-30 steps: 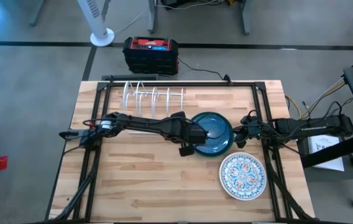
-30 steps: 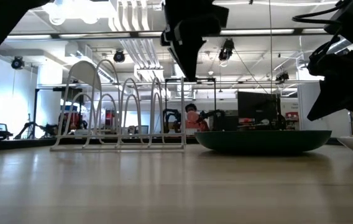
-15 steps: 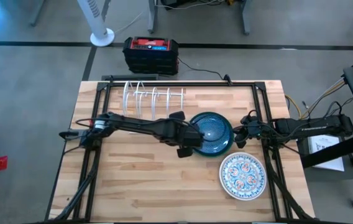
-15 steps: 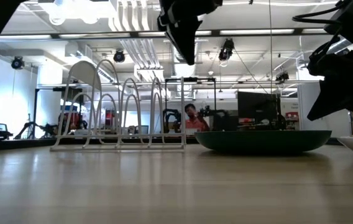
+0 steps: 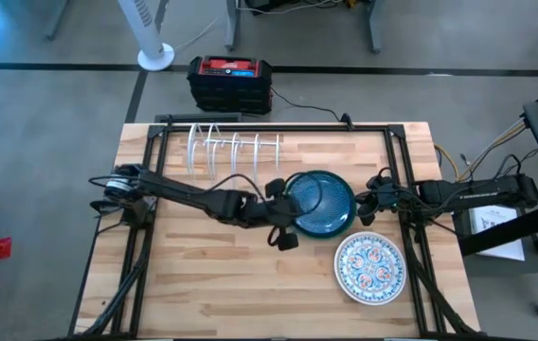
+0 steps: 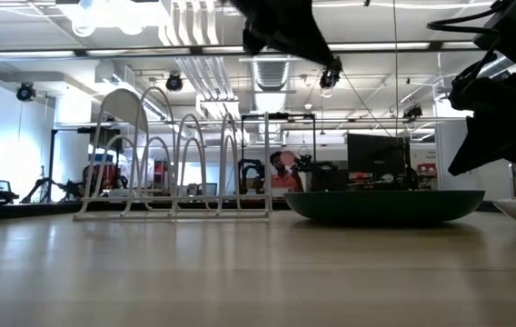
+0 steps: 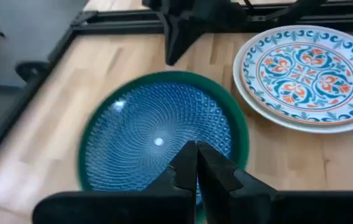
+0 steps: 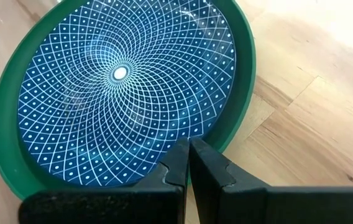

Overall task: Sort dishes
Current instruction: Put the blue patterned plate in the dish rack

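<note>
Left of centre on the wooden worktop (image 5: 203,275), a white wire rack (image 5: 234,149) stands empty at the back edge, no dish slotted into it. The left arm reaches from that side across the boards, and the left gripper (image 5: 283,230) hangs above the near left rim of the blue-patterned plate (image 5: 321,203), its fingers pressed together and holding nothing; its wrist camera looks down on the plate's green rim past the closed tips. The plate lies flat right of the middle of the worktop. Just beside it to the right, the right gripper (image 5: 367,211) waits off the plate's right edge, fingers likewise together and empty, the plate's rim directly in front of them in its wrist view. Farther right and nearer the front edge lies the floral plate (image 5: 369,268), its rim close to the blue-patterned plate, though whether the two touch cannot be told.

The risks from here look plain: closed fingers descending on a glazed rim would push the plate rather than grip it, sliding it into the floral plate or towards the right gripper. With both grippers crowding one plate, a collision between arms is also possible.
</note>
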`<action>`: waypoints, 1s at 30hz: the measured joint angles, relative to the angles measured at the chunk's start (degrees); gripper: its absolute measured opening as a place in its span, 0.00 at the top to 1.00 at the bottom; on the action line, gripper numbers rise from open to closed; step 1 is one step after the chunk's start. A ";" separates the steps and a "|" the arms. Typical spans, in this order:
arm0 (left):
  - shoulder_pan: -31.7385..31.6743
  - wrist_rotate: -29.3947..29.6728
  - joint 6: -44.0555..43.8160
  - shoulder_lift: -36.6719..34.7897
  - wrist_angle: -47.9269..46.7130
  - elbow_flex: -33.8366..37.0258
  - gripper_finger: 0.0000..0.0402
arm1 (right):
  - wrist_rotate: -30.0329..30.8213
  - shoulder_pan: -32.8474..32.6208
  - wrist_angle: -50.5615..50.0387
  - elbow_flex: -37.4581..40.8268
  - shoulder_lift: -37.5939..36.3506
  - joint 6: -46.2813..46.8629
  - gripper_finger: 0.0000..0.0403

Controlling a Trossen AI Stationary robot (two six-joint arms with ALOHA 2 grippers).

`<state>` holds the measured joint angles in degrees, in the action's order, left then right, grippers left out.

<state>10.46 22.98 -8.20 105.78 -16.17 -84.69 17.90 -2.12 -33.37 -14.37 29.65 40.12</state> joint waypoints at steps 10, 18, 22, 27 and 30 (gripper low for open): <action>-0.07 1.12 -17.13 5.01 8.44 5.23 1.00 | 0.49 0.01 2.78 0.04 0.02 -0.22 0.98; -0.13 1.10 -17.39 15.53 3.07 -2.84 1.00 | 0.03 0.03 4.18 0.04 0.24 3.03 0.98; -0.22 1.46 -16.60 20.31 -3.36 -9.04 1.00 | -0.13 0.03 4.17 0.04 0.83 4.43 0.98; -0.74 2.02 -14.32 25.36 -11.74 -18.61 1.00 | -1.49 0.03 4.31 0.04 3.37 6.50 0.97; -1.58 3.02 -12.64 28.03 -17.23 -23.90 1.00 | -1.60 0.03 5.51 0.04 5.57 6.75 0.93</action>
<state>8.88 26.00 -20.83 133.81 -33.41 -108.59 16.30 -2.09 -27.86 -14.33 35.22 46.86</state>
